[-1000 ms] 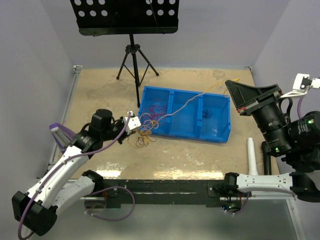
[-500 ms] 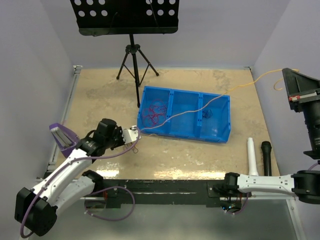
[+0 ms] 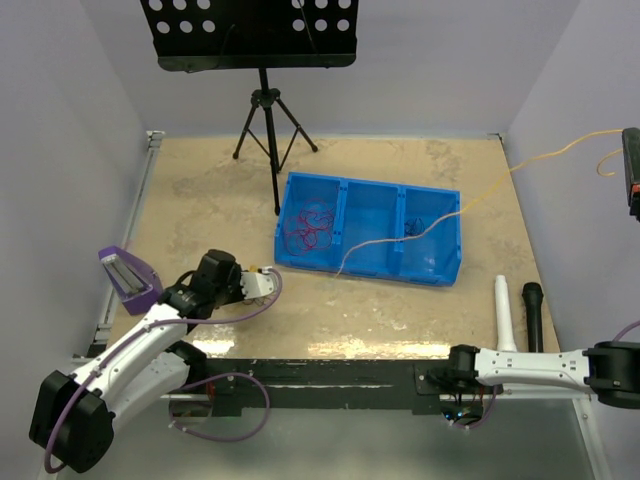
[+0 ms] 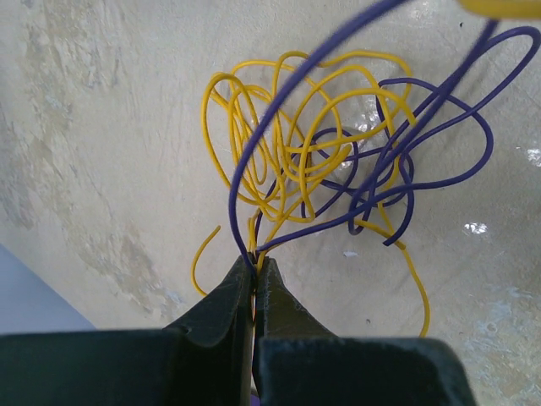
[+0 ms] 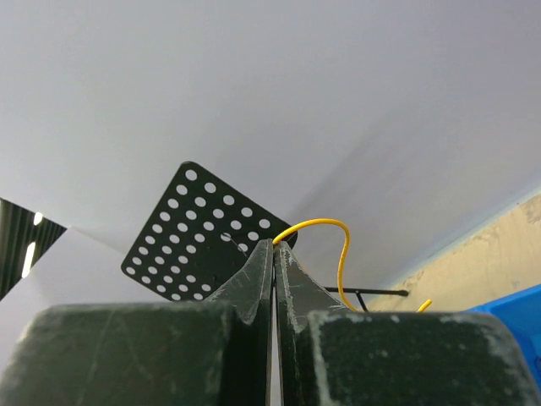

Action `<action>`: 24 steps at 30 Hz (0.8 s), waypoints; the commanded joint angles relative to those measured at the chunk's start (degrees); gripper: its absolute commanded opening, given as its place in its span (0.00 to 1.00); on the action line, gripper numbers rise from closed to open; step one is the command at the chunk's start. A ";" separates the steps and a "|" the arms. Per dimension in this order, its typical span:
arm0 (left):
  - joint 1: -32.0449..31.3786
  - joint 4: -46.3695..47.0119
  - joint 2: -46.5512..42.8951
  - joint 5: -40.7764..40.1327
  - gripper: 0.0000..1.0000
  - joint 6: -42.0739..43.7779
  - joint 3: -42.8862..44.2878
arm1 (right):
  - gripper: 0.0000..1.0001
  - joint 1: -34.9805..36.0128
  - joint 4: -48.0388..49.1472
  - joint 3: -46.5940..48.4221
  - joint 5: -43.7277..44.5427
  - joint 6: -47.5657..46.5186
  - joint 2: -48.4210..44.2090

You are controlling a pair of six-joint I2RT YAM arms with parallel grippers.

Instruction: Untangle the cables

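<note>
Cables (image 4: 286, 159) pinched | left pincer (image 4: 254, 264): 2, yellow, purple | right pincer (image 5: 274, 246): 1

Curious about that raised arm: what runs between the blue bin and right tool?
One thin yellow wire, from the right tool down across the blue bin, in the top view.

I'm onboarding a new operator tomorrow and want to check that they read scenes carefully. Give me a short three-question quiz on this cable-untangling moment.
1. True or false: the left gripper pinches yellow and purple wires together.
2. Seen from the top camera, which compartment of the blue bin holds the red wires? A left, B middle, C right.
3. What colour is the long wire clamped in the right gripper?

Key: 1 true; 2 A; 3 yellow.
</note>
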 commanded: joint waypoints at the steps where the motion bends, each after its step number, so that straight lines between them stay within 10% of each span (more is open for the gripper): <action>1: 0.27 1.69 0.05 0.01 0.00 -0.10 1.81 | 0.00 0.12 2.88 0.04 0.07 -4.06 1.83; 12: 2.20 11.71 -1.09 -10.54 0.00 9.04 -11.28 | 0.00 0.03 13.42 11.82 0.42 -17.40 5.00; 24: 2.20 2.93 0.75 0.09 0.00 -1.94 1.54 | 0.00 0.12 7.71 11.91 -4.31 -14.08 12.21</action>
